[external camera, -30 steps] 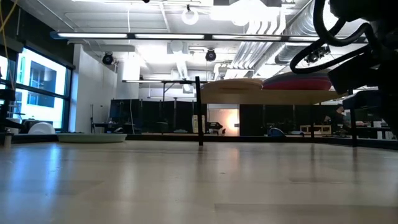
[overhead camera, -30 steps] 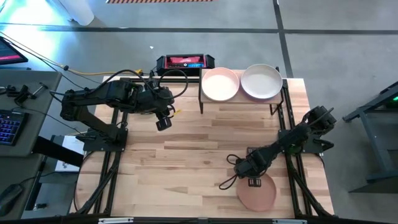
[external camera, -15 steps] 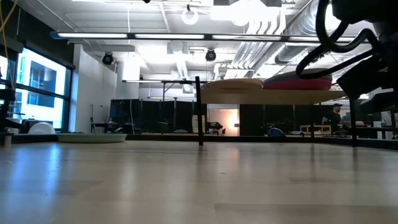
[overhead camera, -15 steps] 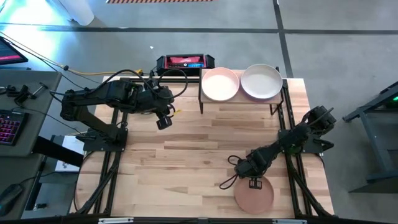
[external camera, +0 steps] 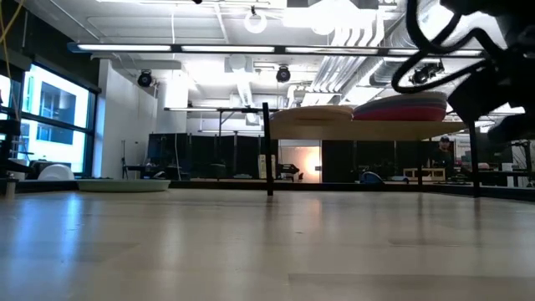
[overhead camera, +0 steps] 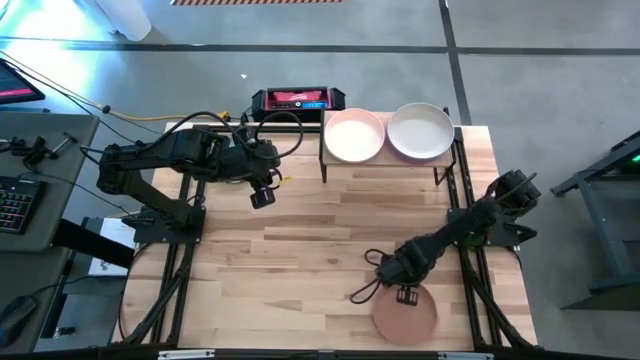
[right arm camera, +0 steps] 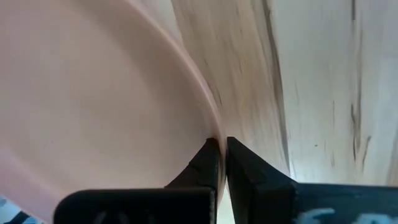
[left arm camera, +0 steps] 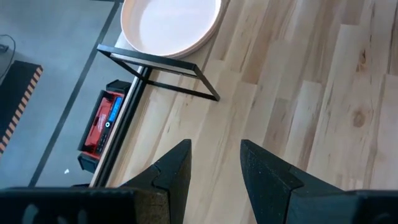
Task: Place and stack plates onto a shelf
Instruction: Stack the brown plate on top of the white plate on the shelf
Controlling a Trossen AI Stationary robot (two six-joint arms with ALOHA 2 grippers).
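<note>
Place: open-plan lab or workshop hall.
Evidence: exposed ceiling ducts (external camera: 368, 33), polished concrete floor (overhead camera: 300, 70), keyboard (overhead camera: 12, 205) on adjoining desk.

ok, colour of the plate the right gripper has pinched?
Peach-pink plate, rim clamped in the right gripper; clearest in the right wrist view.

Plates side by side on the shelf (overhead camera: 391, 161), another plate (overhead camera: 404, 315) at table's (overhead camera: 300, 240) near edge (right side)

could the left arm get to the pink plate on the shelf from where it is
Probably yes: the left tool hangs open over bare table beside the shelf, and nothing stands between it and the pink plate on top.
</note>
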